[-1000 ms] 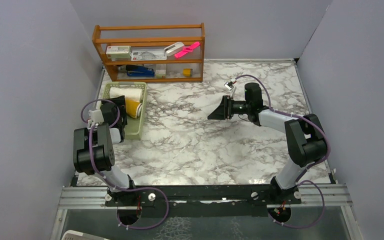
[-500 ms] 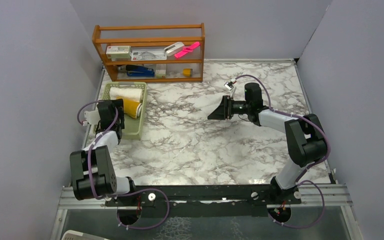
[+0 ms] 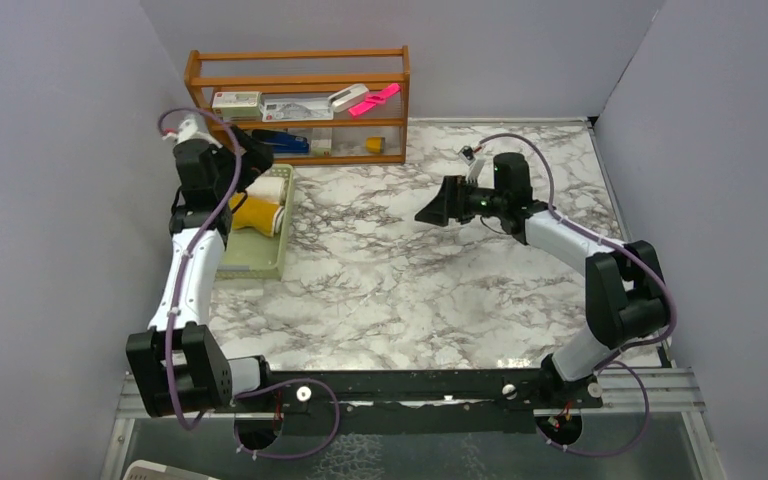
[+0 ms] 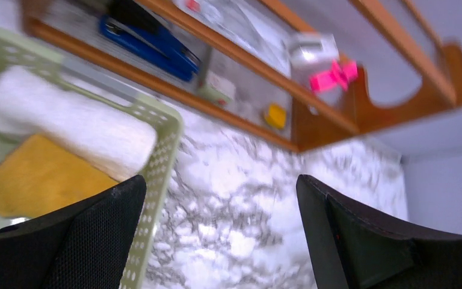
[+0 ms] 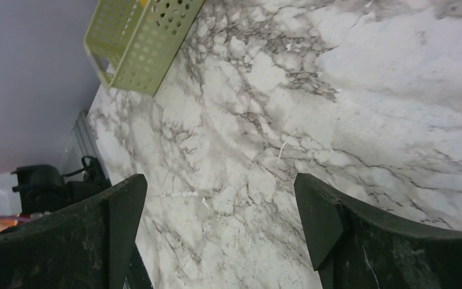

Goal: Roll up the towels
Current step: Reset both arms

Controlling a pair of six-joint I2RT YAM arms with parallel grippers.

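Two rolled towels lie in the pale green basket [image 3: 260,262] at the left. The white towel [image 3: 271,188] is at the far end, the mustard-yellow towel [image 3: 258,216] just in front of it. My left gripper [image 3: 256,165] hovers open above the basket's far end, nothing between its fingers. Its wrist view shows the white towel [image 4: 66,120], the yellow towel [image 4: 36,177] and the basket rim [image 4: 156,156], with bare marble visible between the fingers. My right gripper [image 3: 430,213] is open and empty above mid-table; the right gripper [image 5: 219,183] faces marble.
A wooden shelf [image 3: 300,105] with a blue stapler, boxes and a pink item stands against the back wall, right behind the basket. The same shelf [image 4: 313,120] fills the top of the left wrist view. The basket [image 5: 144,36] shows far off in the right wrist view.
My left arm has stretched from the basket's near end up to its far end by the shelf. The right gripper has opened wider and shifted slightly back.
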